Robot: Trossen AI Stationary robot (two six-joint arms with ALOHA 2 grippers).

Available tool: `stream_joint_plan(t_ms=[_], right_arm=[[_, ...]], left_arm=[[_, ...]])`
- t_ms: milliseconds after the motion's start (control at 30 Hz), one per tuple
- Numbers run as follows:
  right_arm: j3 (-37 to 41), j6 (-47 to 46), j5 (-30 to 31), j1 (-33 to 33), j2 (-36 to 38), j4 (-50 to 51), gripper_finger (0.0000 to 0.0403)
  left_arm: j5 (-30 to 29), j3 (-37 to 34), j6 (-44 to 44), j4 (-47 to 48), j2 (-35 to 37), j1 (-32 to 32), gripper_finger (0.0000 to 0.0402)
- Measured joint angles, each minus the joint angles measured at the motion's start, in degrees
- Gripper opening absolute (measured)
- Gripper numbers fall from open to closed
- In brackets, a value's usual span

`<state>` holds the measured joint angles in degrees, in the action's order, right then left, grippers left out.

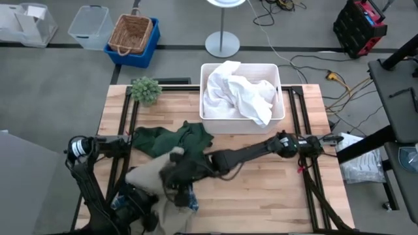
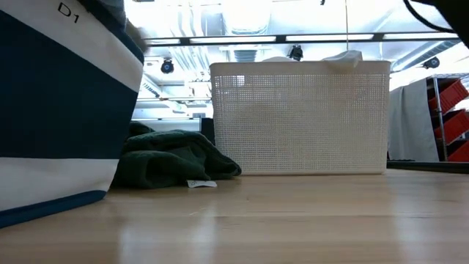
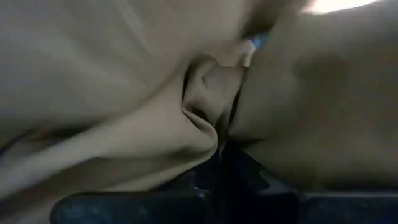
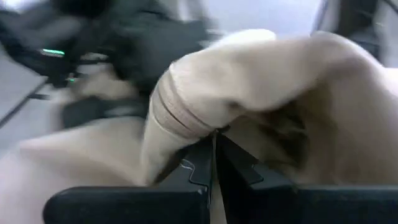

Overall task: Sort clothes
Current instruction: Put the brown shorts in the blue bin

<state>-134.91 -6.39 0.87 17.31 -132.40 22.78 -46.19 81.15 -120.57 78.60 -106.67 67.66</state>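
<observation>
On the wooden table (image 1: 261,189), near its back edge, stands a white mesh-walled bin (image 1: 277,108) heaped with crumpled white cloth (image 1: 238,94) that spills over the rim on the right side; from the low view a bit of it peeks above the bin's top edge. Just in front of the bin's left corner lies a dark green garment (image 1: 171,139), loosely bunched and rumpled, with a small white tag showing at its hem in the low view. Closer to the front edge, left of centre, a khaki garment (image 1: 147,173) is lifted into soft folds between the two arms, with a bit of blue fabric (image 1: 189,202) showing beside it. The right gripper (image 4: 211,158), reaching in across the table from the right, is clenched on a thick fold of the khaki, its fingers pressed together with cloth bulging over them. The left gripper (image 3: 222,163), low at the front left, is likewise pinched on the khaki, which fills its whole wrist view in smooth tan creases. At the back left corner sits a small green plant (image 1: 145,89).
</observation>
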Motion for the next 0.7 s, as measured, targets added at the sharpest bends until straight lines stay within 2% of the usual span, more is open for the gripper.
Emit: stream_joint_plan(t_ms=[133, 267, 433, 600, 700], right_arm=[[0.09, -0.32, -0.51, 2.61, -0.85, -3.58, 0.0012], [0.04, -1.03, -1.18, 4.29, -3.97, -3.23, 0.0012], [0.06, -2.31, -4.39, 3.96, -7.58, -4.56, 0.0012], [-0.06, -3.22, -8.65, 2.16, -10.35, -4.24, 0.0012], [-0.06, -2.71, -8.88, 1.62, -10.84, -2.65, 0.0012]], left_arm=[[0.37, -0.12, -2.71, 3.53, 0.57, -0.11, 0.0001], [-0.16, 2.68, -2.20, 10.80, 1.78, -0.15, 0.0001], [-1.06, 6.27, 7.07, 10.86, 4.24, -0.15, 0.0001], [-0.66, 9.70, 11.16, 11.07, 6.84, 0.04, 0.0004], [0.52, 11.43, 12.97, 11.38, 8.50, 0.07, 0.0023]])
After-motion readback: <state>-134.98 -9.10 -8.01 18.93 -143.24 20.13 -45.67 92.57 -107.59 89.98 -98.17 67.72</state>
